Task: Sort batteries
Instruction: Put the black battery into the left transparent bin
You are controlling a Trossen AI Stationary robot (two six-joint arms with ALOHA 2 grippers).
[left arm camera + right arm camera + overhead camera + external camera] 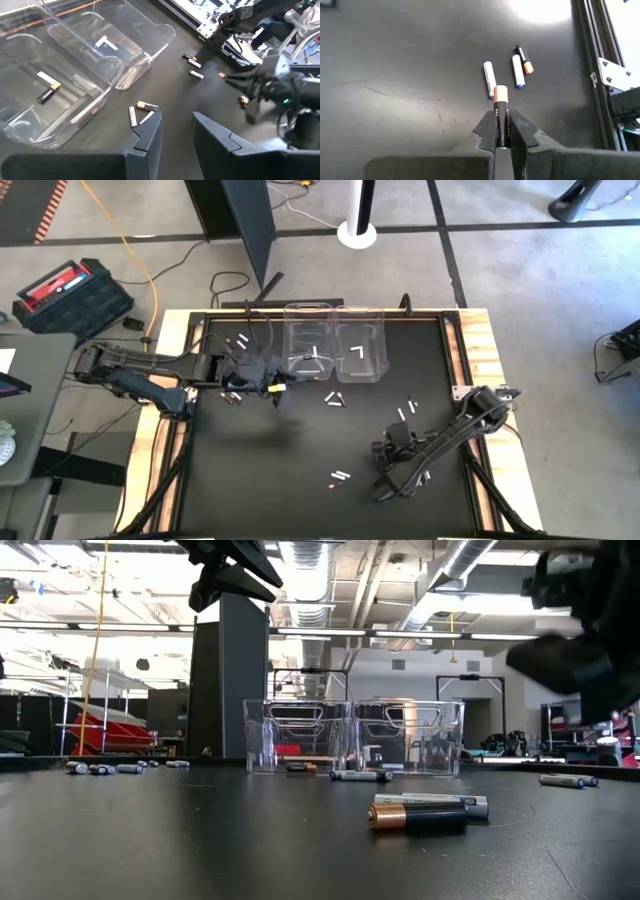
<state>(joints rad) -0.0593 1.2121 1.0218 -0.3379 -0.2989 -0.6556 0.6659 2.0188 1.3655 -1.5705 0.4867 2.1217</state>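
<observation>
We see our right hand [502, 131] clamped on a dark battery with a copper end [501, 120], held above the black bench [300, 470] toward its right side. Our left hand [176, 131] hovers just beside the two clear bins [333, 340], its fingers apart and nothing between them. The sort looks barely begun: one bin holds a white cell and a dark copper-tipped cell [48, 91], the other a couple of white cells [106, 43]. Loose batteries [340, 477] lie scattered near the bins, by the left edge, mid-right and toward the front, so most remain to be sorted.
</observation>
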